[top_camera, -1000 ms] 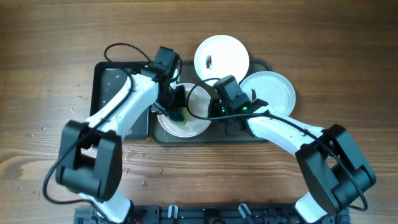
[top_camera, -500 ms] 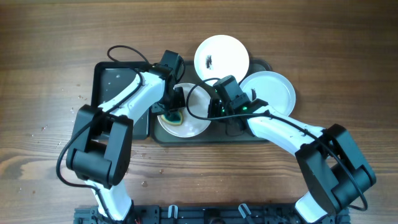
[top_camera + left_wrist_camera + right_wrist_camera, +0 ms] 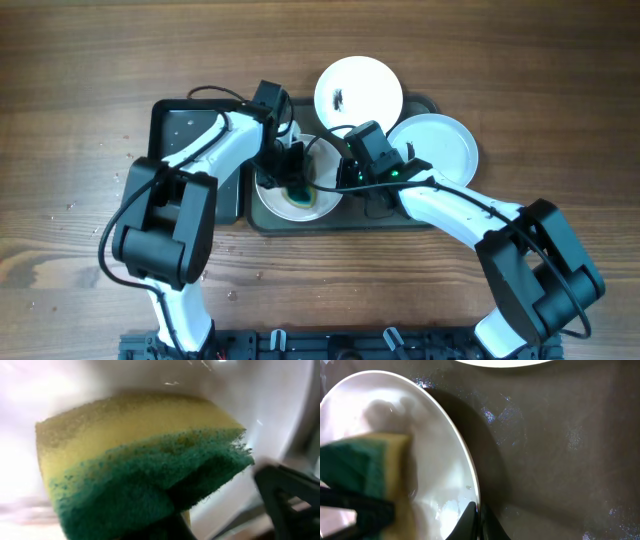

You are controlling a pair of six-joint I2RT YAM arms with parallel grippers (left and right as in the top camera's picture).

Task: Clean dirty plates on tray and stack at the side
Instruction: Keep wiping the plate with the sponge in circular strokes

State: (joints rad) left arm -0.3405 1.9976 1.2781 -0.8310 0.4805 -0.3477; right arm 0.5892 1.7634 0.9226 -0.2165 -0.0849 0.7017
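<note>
A white plate lies at the left of the dark grey tray. My left gripper is shut on a yellow and green sponge and presses it onto this plate; the sponge fills the left wrist view. My right gripper is shut on the plate's right rim, its fingertips pinching the edge. A second plate with a black smear lies at the back. A third plate lies at the tray's right.
A smaller black tray lies to the left under my left arm. Water drops speckle the brown wood table on the left. The dark tray's surface is wet in the right wrist view.
My left gripper moved the sponge to the right across the plate, from its left side toward the middle. The right gripper kept its hold on the rim.
</note>
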